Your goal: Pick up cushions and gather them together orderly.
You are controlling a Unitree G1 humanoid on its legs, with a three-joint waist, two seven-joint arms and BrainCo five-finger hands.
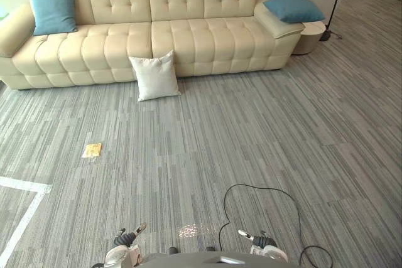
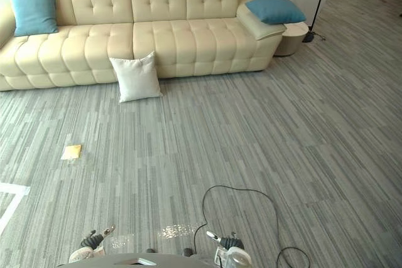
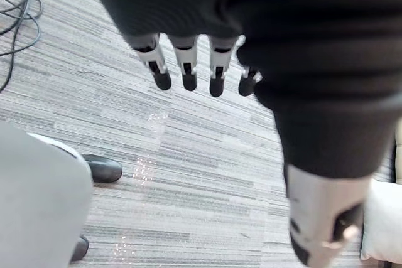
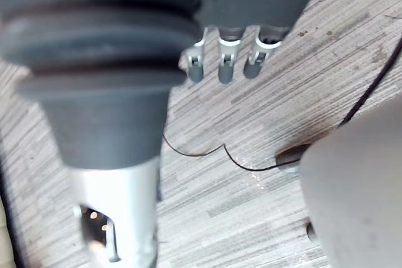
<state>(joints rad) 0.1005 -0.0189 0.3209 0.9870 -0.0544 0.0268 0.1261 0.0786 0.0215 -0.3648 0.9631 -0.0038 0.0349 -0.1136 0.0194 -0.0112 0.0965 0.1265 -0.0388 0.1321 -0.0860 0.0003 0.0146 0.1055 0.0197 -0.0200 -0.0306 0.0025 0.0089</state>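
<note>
A white cushion (image 1: 155, 76) leans on the carpet against the front of the cream sofa (image 1: 188, 36). One blue cushion (image 1: 53, 12) stands on the sofa's left seat, and a second blue cushion (image 1: 294, 9) lies on its right armrest. My left hand (image 1: 127, 240) and right hand (image 1: 257, 240) hang low at the bottom edge, far from all cushions. In the wrist views the left hand's fingers (image 3: 188, 70) and the right hand's fingers (image 4: 223, 64) point straight down over the carpet, holding nothing.
A small yellow-brown flat thing (image 1: 92, 150) lies on the grey carpet to the left. White tape lines (image 1: 25, 205) mark the floor at lower left. A round side table (image 1: 311, 36) and a lamp pole (image 1: 336, 4) stand right of the sofa.
</note>
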